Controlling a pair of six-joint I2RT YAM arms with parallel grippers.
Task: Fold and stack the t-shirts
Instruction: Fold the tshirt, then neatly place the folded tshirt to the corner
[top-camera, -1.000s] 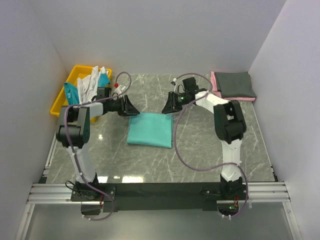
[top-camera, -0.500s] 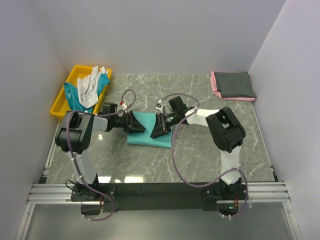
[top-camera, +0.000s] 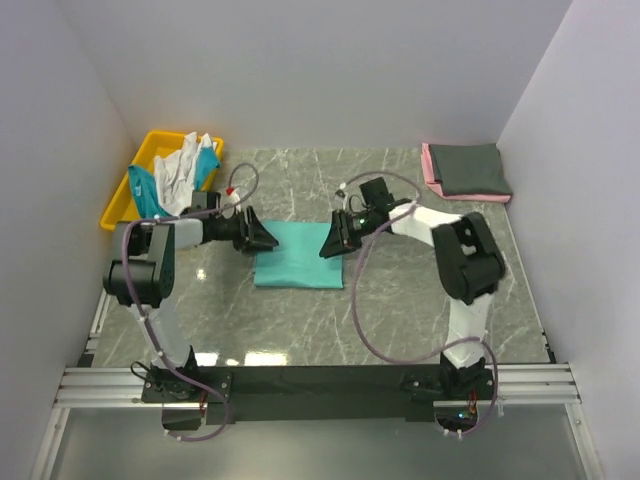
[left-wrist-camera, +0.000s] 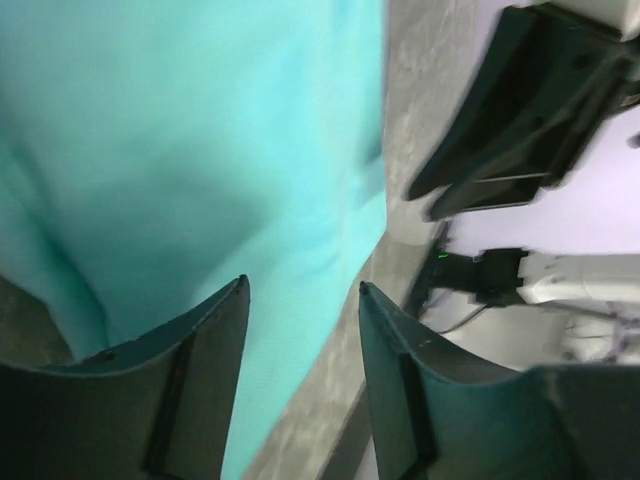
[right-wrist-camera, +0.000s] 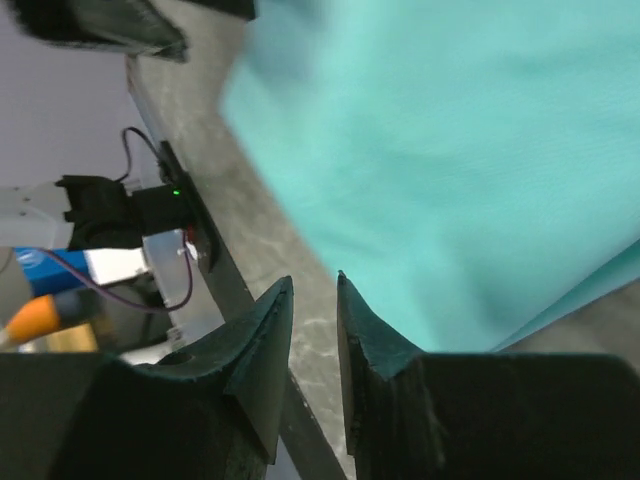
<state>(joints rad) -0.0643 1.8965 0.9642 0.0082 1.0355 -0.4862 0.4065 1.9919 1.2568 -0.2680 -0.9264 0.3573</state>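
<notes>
Reaching inward, both arms low beside the sea-green t-shirt (top-camera: 298, 260), left jaws released, right jaws barely parted.

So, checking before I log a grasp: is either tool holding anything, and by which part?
Nothing: left tool and right tool sit empty near the sea-green shirt.

You have yellow plastic bin (top-camera: 113, 213) at table's far-left corner, set askew, close to left wall. Grey marble-patterned tabletop (top-camera: 400, 310) looks glossy, with light glare toward near-left. White walls (top-camera: 320, 70) close in table on three sides. Aluminium rails (top-camera: 100, 385) along near edge, black strip (top-camera: 320, 375) between them.
</notes>
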